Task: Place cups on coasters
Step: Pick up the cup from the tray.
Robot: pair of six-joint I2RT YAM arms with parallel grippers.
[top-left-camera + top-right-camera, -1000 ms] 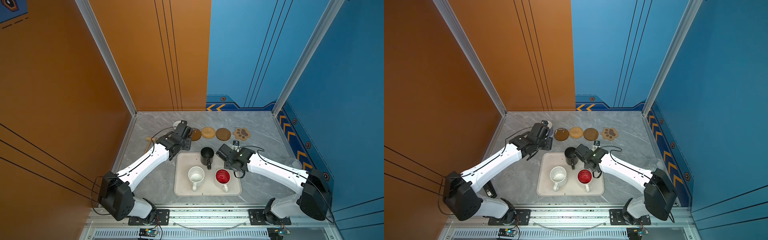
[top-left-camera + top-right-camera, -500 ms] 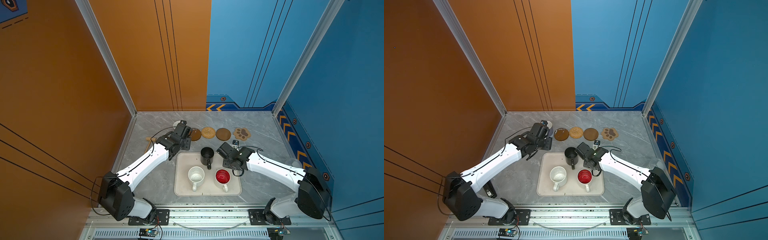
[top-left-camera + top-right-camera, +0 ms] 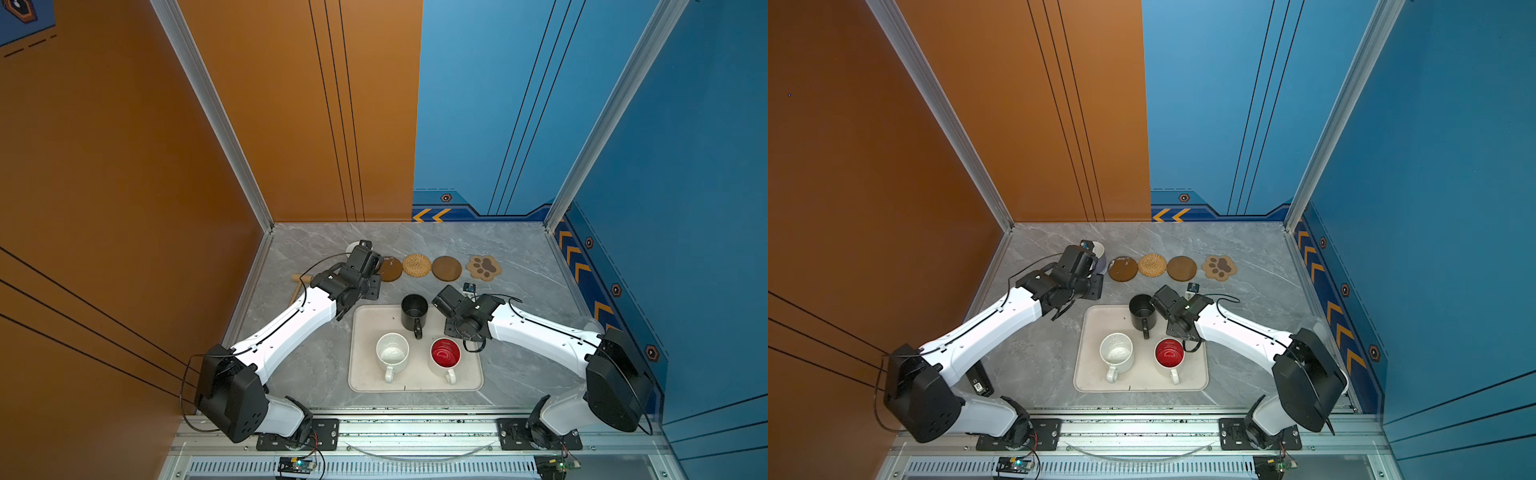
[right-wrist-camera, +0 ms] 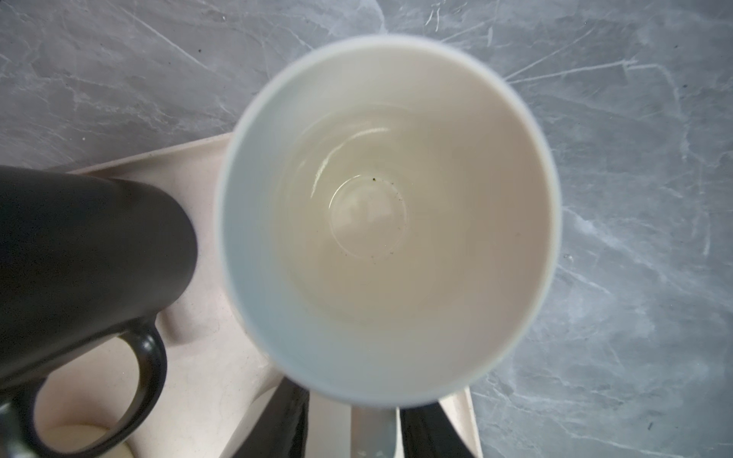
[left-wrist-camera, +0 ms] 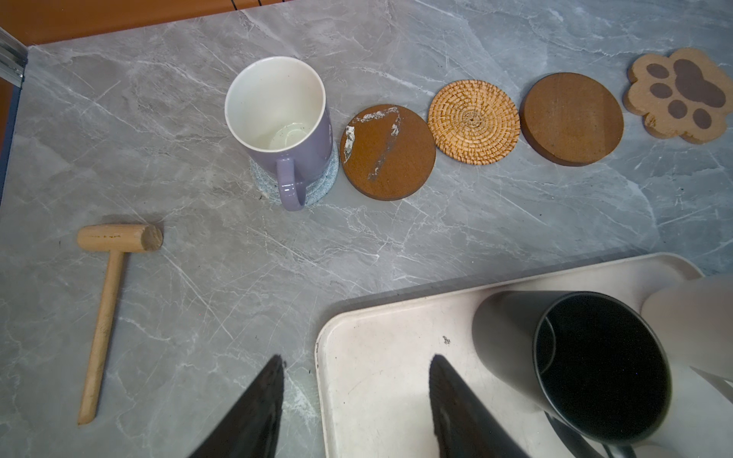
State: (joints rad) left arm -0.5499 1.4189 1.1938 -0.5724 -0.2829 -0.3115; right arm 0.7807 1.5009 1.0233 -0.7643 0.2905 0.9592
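Your right pincer (image 4: 355,414) straddles the handle of the cream mug (image 4: 369,222), in a tray (image 4: 190,158) corner – whether it bites yet you cannot tell (blurred view). Your left pincer (image 5: 357,359) hangs spread at the tray's edge. Risk: a thin handle hold lets the mug pivot into the black mug (image 4: 79,257) just beside. The lavender mug (image 5: 277,115) already sits on its woven coaster (image 5: 321,186).

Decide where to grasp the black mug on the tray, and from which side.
Likely its handle: the black mug stands upright on the tray, handle toward the robot's bases. Come from above on that near side, jaws astride the loop; the cream mug crowds its right.
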